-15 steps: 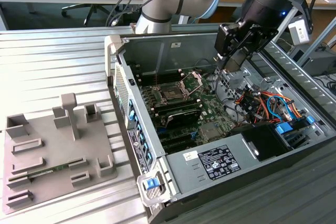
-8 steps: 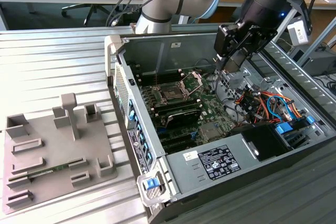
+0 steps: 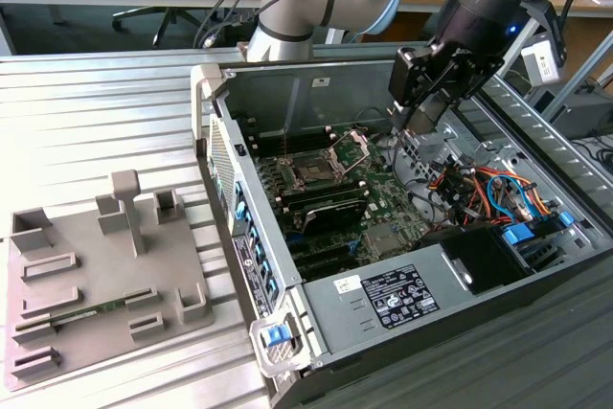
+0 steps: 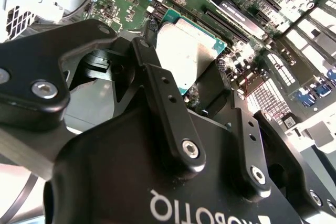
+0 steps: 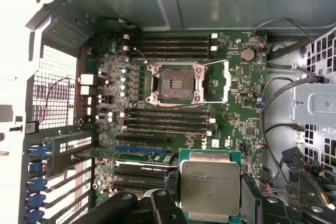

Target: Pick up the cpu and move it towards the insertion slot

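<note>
Holding: the gripper (image 5: 210, 211) is clamped on the cpu (image 5: 210, 184), one black finger on each of two opposite edges, as both wrist views show.
Where the chip is: lifted above the green motherboard (image 5: 236, 114), off to one side of the insertion slot (image 5: 176, 83) and not over it; in the exterior view the gripper (image 3: 421, 107) hangs over the case on the exterior view's right of the slot (image 3: 314, 170).
Cpu look: flat square, dull silvery metal lid with faint print, thin green rim round it; in the second wrist view the chip (image 4: 186, 51) shows pale and smooth between the fingers (image 4: 163, 103).
Slot look: dark square socket, shiny silver frame, its hinged bracket (image 5: 227, 80) swung open to one side.
Around the slot: long black memory slots (image 5: 170, 45) run along two sides of it; a round coin cell (image 5: 248, 54) sits near the board's corner.
Nearby clutter: bundles of black, orange and blue cables (image 3: 479, 189) lie in the case on the exterior view's right of the board, close under the gripper.
Case: open grey sheet-metal computer case (image 3: 287, 93), perforated panel at one end, blue clips along one side.
Outside the case: a grey moulded fixture tray (image 3: 96, 275) with raised blocks lies on the ribbed metal table (image 3: 96, 112), on the exterior view's left.
</note>
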Motion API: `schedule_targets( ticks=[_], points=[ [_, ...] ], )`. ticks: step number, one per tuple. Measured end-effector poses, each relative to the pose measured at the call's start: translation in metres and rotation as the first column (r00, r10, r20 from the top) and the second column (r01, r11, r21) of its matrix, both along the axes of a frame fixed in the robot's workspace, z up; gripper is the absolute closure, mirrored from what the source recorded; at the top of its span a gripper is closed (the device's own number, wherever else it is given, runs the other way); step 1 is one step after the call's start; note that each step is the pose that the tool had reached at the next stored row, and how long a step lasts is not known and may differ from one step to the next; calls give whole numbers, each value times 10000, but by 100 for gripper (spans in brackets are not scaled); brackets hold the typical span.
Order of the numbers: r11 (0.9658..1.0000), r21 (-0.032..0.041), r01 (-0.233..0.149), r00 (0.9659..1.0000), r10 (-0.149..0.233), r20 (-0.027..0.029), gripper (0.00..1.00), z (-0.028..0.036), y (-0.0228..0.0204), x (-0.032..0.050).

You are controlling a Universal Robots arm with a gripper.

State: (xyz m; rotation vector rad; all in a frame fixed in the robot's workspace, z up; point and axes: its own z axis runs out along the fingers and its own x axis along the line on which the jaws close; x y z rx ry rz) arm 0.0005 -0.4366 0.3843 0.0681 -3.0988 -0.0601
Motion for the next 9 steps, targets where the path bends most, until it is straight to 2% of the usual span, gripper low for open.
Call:
schedule_targets(
  ticks=[9],
  points=[
    [10000,0,0,10000,0,0,45,-23,0,-13]
  ],
)
